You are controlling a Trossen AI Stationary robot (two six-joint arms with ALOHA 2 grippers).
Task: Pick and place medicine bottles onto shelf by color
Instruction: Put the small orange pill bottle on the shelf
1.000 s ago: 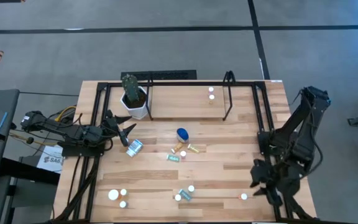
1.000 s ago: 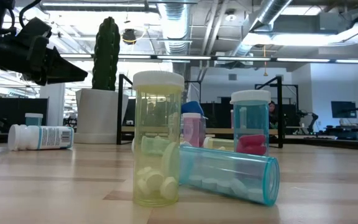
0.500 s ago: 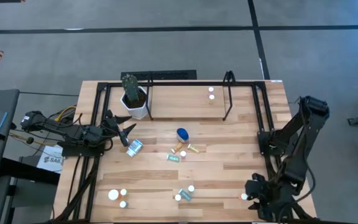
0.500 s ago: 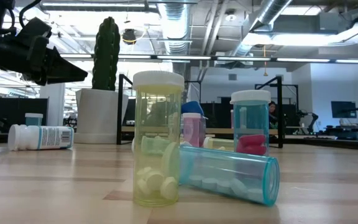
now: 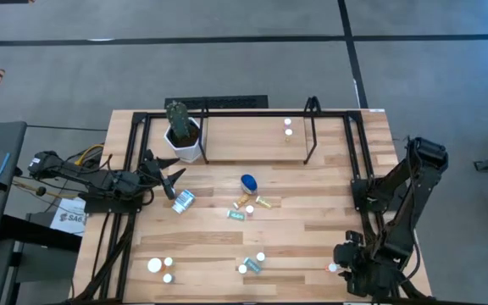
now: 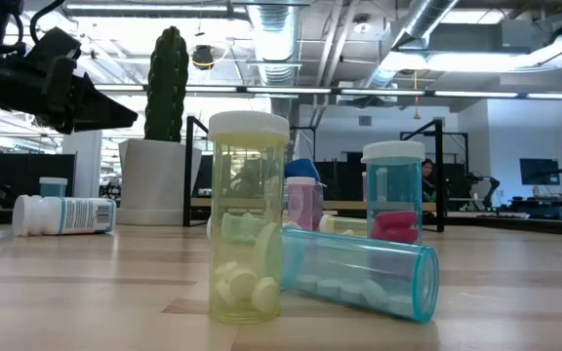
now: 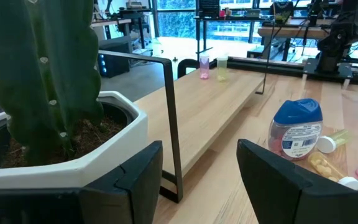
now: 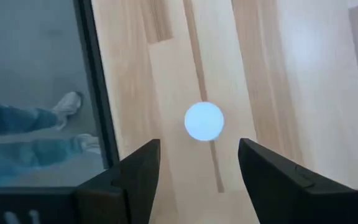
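right wrist view, bottle cap [image 8: 204, 121] between parted fingers [image 8: 138, 177]

Wood-plank tabletop [image 5: 312, 212] carries a black-railed shelf [image 5: 244, 135] along its far side. On the shelf board: two small white-capped bottles [image 5: 288, 127], close together, toward its right end. A white pot with a cactus [image 5: 181, 135] stands at the shelf's left end. Mid-table: a rounded blue bottle [image 5: 248, 182], with several small bottles [image 5: 252, 206] clustered just beside it, some lying down. A white bottle [image 5: 183, 201] lies left of these. Near edge: three white caps [image 5: 159, 268] at left, a central group [image 5: 251, 263], one bottle [image 5: 332, 268] at right.
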